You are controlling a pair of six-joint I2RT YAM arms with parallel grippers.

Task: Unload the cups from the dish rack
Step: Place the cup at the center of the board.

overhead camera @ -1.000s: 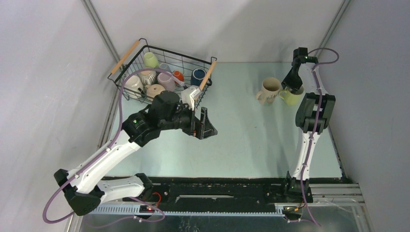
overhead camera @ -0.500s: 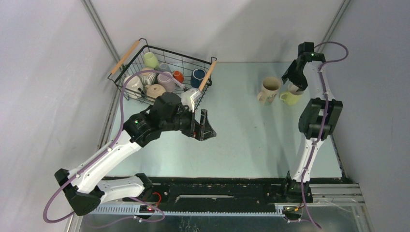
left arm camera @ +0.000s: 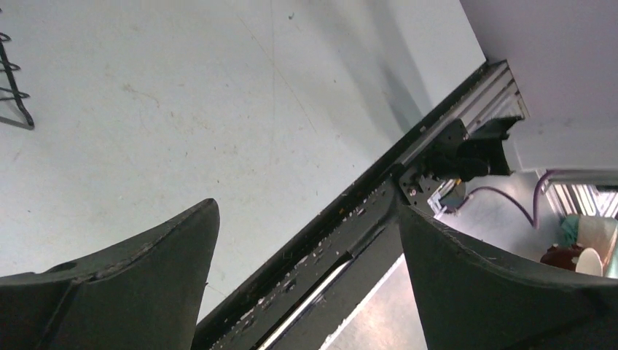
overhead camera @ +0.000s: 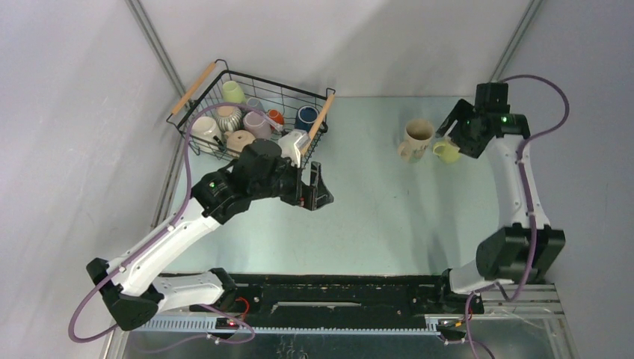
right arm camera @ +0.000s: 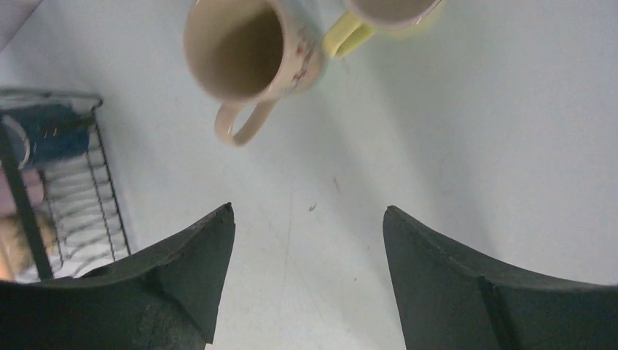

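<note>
yellow cup [right arm camera: 392, 10] partly off-frame

We are looking at a wide bare stretch of the surface [overhead camera: 389, 217] lying between the dish rack [overhead camera: 278, 84] at the far left and two mugs at the far right, leaving ample room for a claw to pass. The left claw [left arm camera: 307, 209] is hanging over this stretch with its jaws spread and nothing between them. It is just beside the rack's wooden handle [overhead camera: 322, 114], which is barring entry from that side. The cups [overhead camera: 247, 127] are crowding the rack, leaving only narrow gaps from above. The right claw [right arm camera: 306, 211] is hovering spread and empty near the cream mug [overhead camera: 416, 138] and the yellow mug [overhead camera: 448, 152], which are standing just beside each other. The wall [overhead camera: 591, 149] is hemming in that arm on its outer side.
</note>
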